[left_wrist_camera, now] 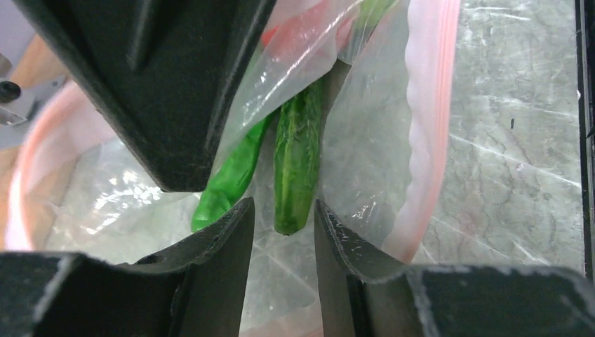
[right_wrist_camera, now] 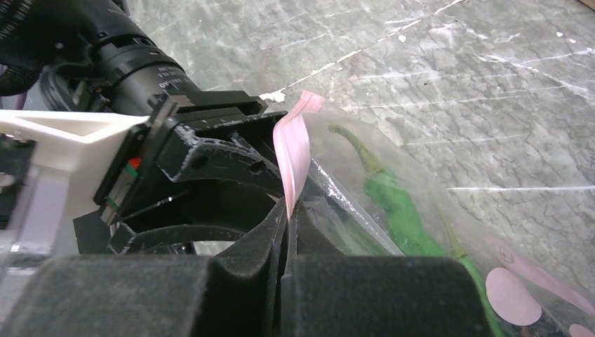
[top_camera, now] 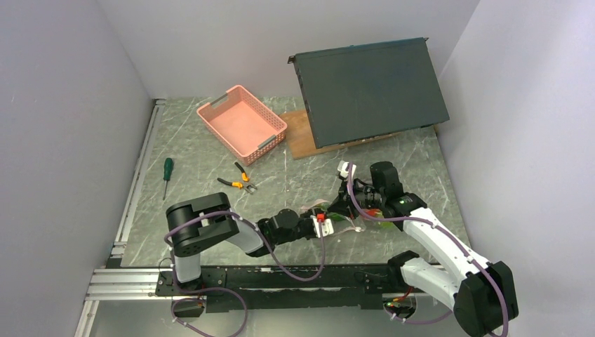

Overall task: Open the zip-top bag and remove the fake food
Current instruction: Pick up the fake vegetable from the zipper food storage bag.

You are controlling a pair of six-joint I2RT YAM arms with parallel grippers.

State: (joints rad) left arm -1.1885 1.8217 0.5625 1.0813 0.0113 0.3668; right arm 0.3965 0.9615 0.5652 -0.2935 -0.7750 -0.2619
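The clear zip-top bag (top_camera: 356, 225) lies on the table between both arms, its mouth held open. My right gripper (right_wrist_camera: 289, 210) is shut on the pink zip strip (right_wrist_camera: 293, 151) of the upper lip and holds it up. My left gripper (left_wrist_camera: 284, 207) reaches into the mouth, open, with a narrow gap between its fingers. The blunt end of the green cucumber (left_wrist_camera: 298, 154) lies just beyond its fingertips, not pinched. A curved green pepper (left_wrist_camera: 231, 179) lies beside it, and a red piece (left_wrist_camera: 302, 31) shows deeper inside. Other fake food is hidden.
At the back stand a pink basket (top_camera: 242, 124), a wooden board (top_camera: 298, 137) and a leaning dark panel (top_camera: 368, 88). Orange-handled pliers (top_camera: 238, 181) and a green-handled screwdriver (top_camera: 167, 172) lie on the left of the marble table. White walls close in both sides.
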